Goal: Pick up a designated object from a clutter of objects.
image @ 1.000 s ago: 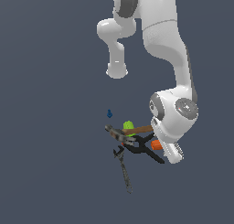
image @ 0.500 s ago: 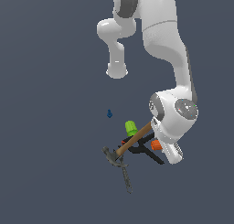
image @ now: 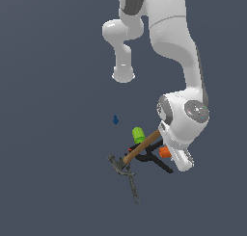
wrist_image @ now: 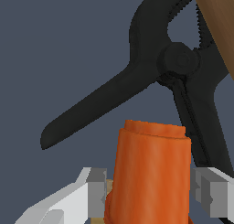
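Note:
The orange chunk point(wrist_image: 151, 173) stands upright between my fingers in the wrist view. It also shows in the exterior view point(image: 165, 152), beside my white hand. My gripper point(wrist_image: 153, 194) is open and straddles the chunk, with a small gap at each pad. The left finger point(wrist_image: 93, 193) and right finger point(wrist_image: 212, 191) are level with its lower half. The clutter lies around it: a black clamp point(wrist_image: 178, 63), a wooden-handled hammer point(image: 140, 148), a green piece point(image: 138, 134), a grey wrench point(image: 133, 187) and a tiny blue bit point(image: 116, 120).
The clamp's handles point(image: 153, 159) lie directly beyond the chunk, and the hammer handle point(wrist_image: 215, 17) crosses over the clamp. A sliver of tan point(wrist_image: 109, 186) shows between the left finger and the chunk. The floor is plain dark grey.
The hammer has swung, so its handle now slopes up toward my hand and its head sits lower on the exterior view's left. The green piece has shifted slightly. My hand has barely moved.

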You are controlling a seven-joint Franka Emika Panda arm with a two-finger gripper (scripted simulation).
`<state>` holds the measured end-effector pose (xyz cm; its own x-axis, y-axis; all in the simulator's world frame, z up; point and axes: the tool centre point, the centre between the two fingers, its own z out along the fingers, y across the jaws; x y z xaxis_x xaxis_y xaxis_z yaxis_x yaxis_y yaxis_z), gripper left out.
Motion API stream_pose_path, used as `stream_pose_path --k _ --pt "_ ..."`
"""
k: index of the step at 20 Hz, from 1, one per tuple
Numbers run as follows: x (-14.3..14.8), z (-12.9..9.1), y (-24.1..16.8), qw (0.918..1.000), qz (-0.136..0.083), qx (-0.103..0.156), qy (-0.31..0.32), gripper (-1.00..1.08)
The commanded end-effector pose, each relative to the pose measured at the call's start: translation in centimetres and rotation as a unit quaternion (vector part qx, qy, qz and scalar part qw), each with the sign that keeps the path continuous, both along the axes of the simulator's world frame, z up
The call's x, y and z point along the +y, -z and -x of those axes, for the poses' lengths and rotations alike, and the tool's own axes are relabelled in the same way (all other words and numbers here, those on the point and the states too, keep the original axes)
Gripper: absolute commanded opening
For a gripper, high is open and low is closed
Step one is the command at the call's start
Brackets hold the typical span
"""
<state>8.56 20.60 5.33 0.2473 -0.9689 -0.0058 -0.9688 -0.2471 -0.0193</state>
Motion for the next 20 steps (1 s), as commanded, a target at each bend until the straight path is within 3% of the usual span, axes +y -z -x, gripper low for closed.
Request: stream_pose_path --k 1,8,20 --pt "-0.7 0.0 -0.9 1.0 0.0 -0.001 0.0 -1.0" --pt "-4.5 0.5 -4.9 1.0 0.0 0.0 0.001 -1.0" --pt "-14.6 1.8 -15.9 1.0 0.001 0.004 0.002 -1.0"
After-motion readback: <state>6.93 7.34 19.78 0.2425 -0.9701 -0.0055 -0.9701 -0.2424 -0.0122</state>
